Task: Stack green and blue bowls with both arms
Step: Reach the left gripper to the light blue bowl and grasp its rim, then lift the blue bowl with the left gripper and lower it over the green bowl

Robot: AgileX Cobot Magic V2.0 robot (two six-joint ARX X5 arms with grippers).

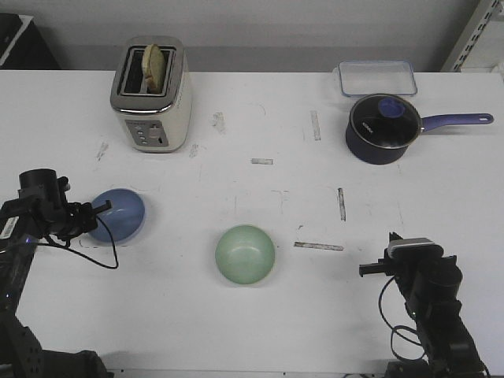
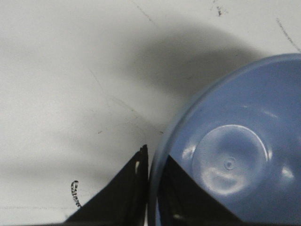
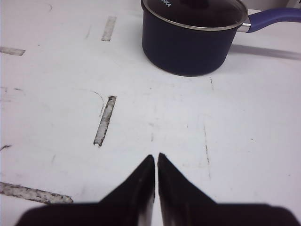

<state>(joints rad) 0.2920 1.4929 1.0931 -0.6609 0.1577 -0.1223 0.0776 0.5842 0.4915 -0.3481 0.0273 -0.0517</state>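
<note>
Table: white top, scuffed with grey tape remnants and dark marks.
Toaster: cream and chrome, at 11 o'clock from the table's middle, with bread standing in one slot.
Saucepan: dark blue with a glass lid, handle pointing to 3 o'clock; sits at 2 o'clock from centre.
Clear container: shallow, rectangular, just behind the saucepan at 12 o'clock of it.
Left arm: black, at the table's 9 o'clock edge.
Right arm: black with a silver-grey wrist block, at 4 o'clock, well apart from both bowls.
Blue bowl: periwinkle, tilted on its side, at 9 o'clock from centre; well apart from the green bowl.
Green bowl: pale mint, upright on the table near centre, at 6 o'clock.
Left gripper: fingers pinched on the blue bowl's rim, one inside, one outside.
Right gripper: fingertips closed together, holding nothing, above bare table.
</note>
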